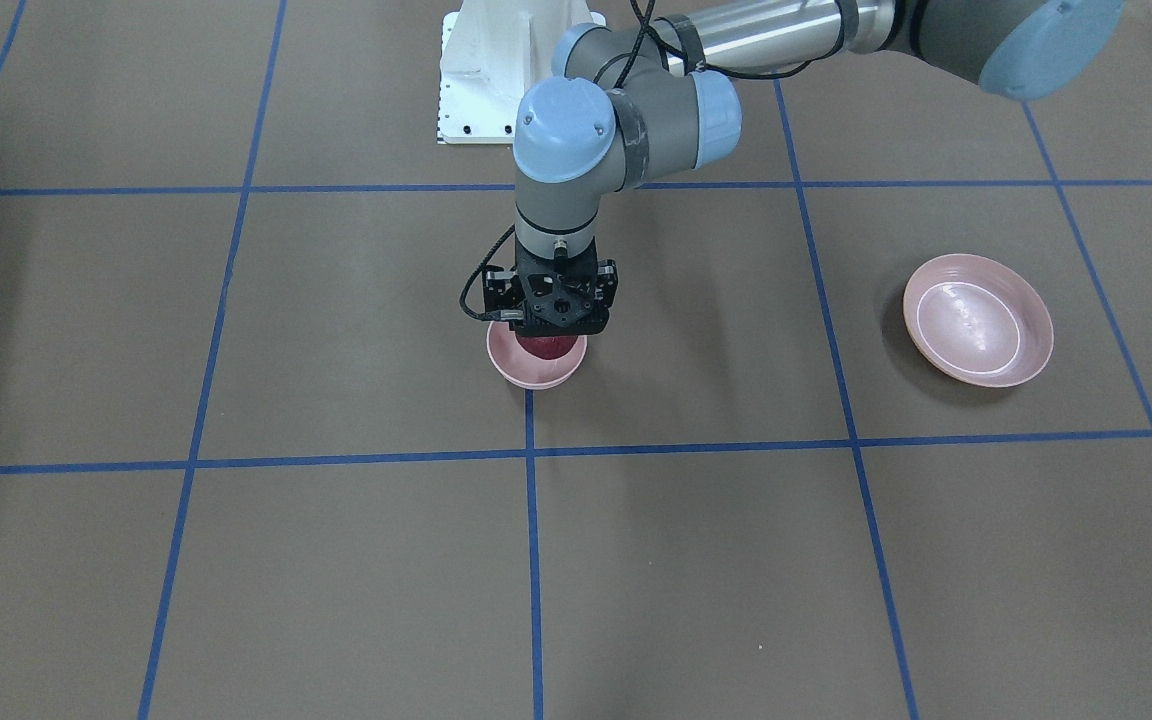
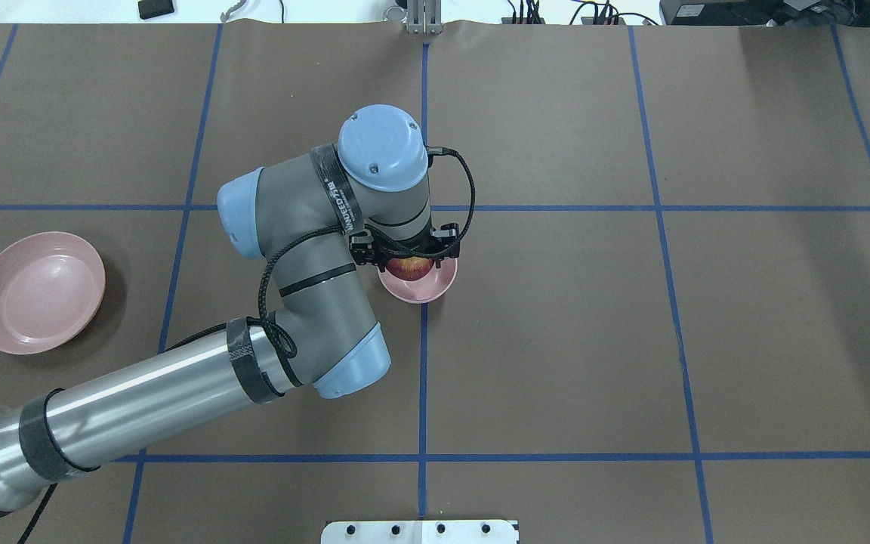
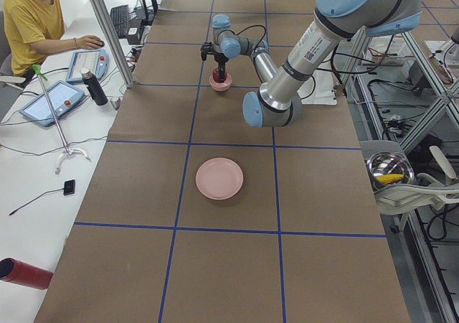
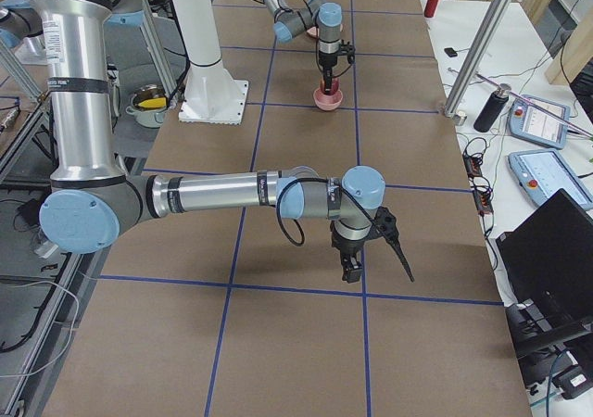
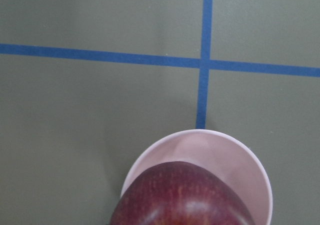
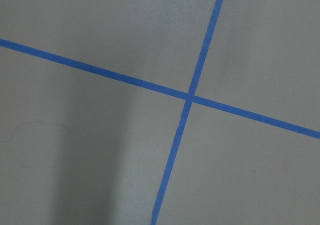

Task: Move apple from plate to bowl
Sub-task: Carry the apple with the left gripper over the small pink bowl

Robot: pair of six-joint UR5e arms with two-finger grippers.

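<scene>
My L gripper (image 1: 555, 312) hangs straight down over the bowl (image 1: 534, 372), close above it. The apple (image 1: 548, 347) is right under the gripper body, inside the ring of the bowl's rim. In my L wrist cam its dark red skin fills the bottom edge & covers the bowl's near rim. Can't tell whether it rests on the bowl's bottom or hangs just above it. My fingers clamp the apple.

The bowl stands upright on the brown table (image 2: 631, 340), on a blue tape line (image 2: 421, 378), about mid-table. The plate (image 1: 976, 335) lies flat far off to my left, well apart from the bowl & the apple.

My R arm reaches out low over the table on my right, far from all 3 items. Its wrist cam shows only brown surface & a tape cross (image 6: 190, 97). The R gripper (image 4: 350, 271) points down above the table. It shows only in a side view, so I can't tell if it's wide or closed
</scene>
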